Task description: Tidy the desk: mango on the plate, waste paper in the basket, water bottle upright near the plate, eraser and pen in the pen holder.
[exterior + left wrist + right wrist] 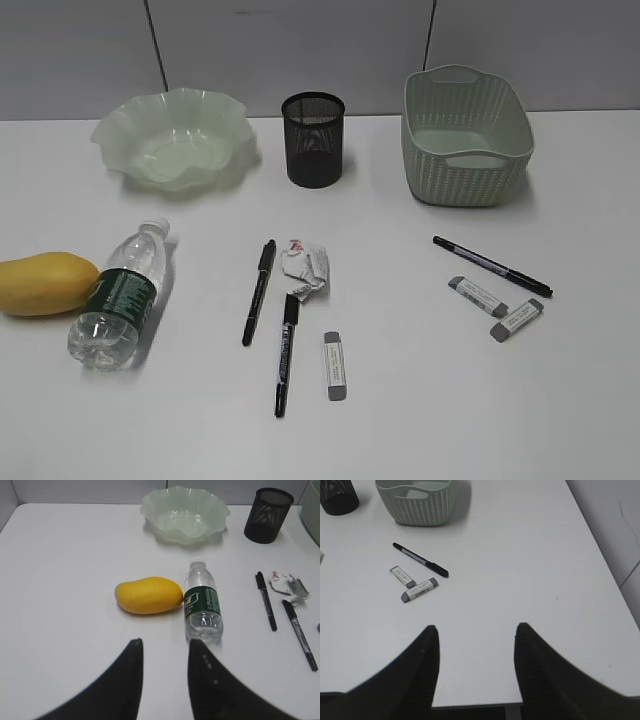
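The mango (148, 595) lies on the desk (420, 400) touching the fallen bottle (202, 607), well short of the plate (184, 514). Both grippers, left (164, 652) and right (476, 639), hang empty with jaws apart. Smooth, rounded and probably heavy, it may slip: grasp across its middle

Left gripper (164, 652): two dark fingers (207, 680) rise from the near edge of the left wrist view, jaws parted by a narrow gap, nothing between them. Right gripper (476, 635): jaws spread wider, tips apart, nothing held. Neither arm shows in the exterior view.
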Controlling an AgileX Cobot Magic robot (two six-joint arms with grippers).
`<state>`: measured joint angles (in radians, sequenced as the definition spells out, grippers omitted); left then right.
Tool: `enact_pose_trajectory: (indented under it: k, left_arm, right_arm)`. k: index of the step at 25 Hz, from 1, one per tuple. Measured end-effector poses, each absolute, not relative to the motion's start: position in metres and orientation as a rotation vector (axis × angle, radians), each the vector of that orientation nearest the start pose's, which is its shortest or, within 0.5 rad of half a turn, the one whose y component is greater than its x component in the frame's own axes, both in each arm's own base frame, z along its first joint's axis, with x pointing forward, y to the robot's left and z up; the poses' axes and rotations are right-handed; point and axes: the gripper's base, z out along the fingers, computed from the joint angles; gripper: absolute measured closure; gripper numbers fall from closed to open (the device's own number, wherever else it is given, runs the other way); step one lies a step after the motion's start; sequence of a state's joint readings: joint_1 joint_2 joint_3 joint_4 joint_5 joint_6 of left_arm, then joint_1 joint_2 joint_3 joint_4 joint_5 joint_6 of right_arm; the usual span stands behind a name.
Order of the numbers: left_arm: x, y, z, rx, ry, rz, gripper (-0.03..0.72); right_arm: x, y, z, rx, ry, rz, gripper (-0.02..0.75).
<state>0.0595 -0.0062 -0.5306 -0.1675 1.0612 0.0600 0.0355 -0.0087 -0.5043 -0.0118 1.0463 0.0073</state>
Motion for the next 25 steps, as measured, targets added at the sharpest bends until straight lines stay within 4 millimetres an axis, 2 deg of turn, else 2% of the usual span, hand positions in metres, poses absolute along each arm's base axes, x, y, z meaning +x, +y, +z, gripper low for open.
enact_pose_trajectory:
  k: [25]
  left_arm:
    - [-0.0094, -0.0138, 0.2865, 0.012, 1.999, -0.122, 0.449]
  right_arm:
    - [-0.0061, -0.0012, 0.2797, -0.028, 2.016, 0.012, 0.342]
